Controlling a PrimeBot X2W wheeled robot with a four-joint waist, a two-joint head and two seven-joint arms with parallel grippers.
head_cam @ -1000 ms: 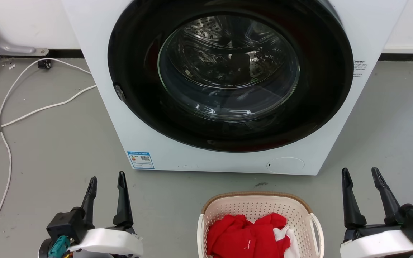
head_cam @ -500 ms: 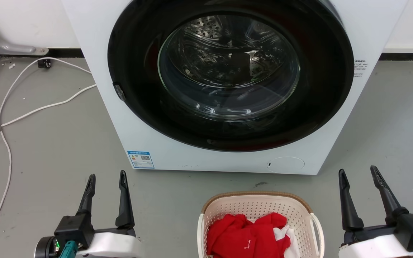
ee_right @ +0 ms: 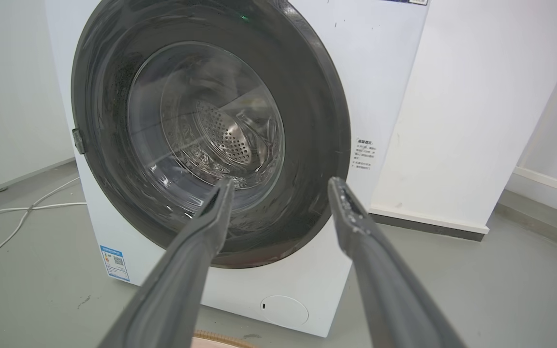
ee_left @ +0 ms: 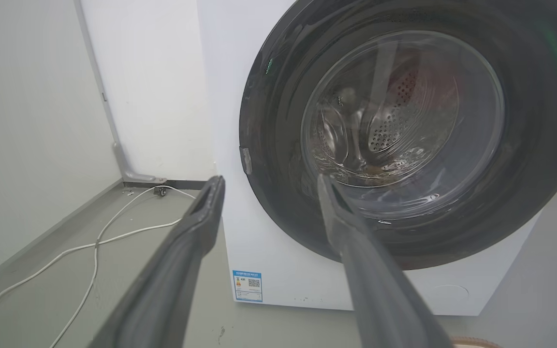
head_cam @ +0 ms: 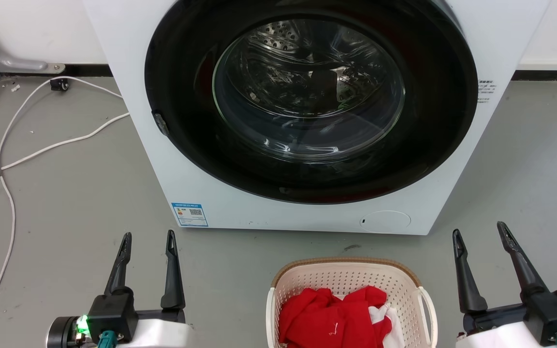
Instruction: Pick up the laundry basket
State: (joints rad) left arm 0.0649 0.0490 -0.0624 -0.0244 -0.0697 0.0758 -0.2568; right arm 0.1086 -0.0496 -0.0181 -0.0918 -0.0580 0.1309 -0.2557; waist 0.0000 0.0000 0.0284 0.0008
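Head camera: high, looking steeply down at white front-loading washing machine (head_cam: 259, 215) and cream perforated plastic laundry basket (head_cam: 346, 278). Wrist cameras: low, near, facing the machine's round dark glass door (ee_left: 404, 121); all three views share it.

Left gripper (head_cam: 149, 234) and right gripper (head_cam: 478, 228) alike — long black tapered fingers (head_cam: 172, 280), black mounts (head_cam: 114, 311), white wrist shells (head_cam: 160, 334), teal plugs (head_cam: 106, 337)

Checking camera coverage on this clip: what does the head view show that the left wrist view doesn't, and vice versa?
Head view: red clothes inside the laundry basket, and the open right gripper. Left wrist view: the room corner, high up the walls. Both: washing machine, white cable, blue label, open left gripper, basket rim.
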